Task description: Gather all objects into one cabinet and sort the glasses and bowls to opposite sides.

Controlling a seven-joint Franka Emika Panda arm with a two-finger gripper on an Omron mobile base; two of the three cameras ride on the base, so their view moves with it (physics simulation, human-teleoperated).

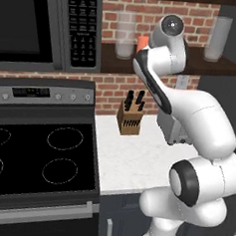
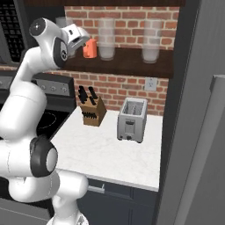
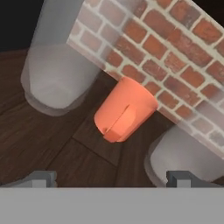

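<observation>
A: Orange cup [image 3: 124,111], where does it sit?

B: Centre of the hand view, on the dark wooden shelf [image 3: 52,140] against the brick wall [image 3: 175,48], between two tall frosted glasses [image 3: 57,65].

A: And the gripper [image 3: 111,178]?

B: Jaws spread wide, holding nothing, fingertips [image 3: 41,178] at the bottom edge, short of the cup.

An orange cup [image 3: 124,110] with a handle stands upright on the dark wooden shelf, frame centre.
</observation>
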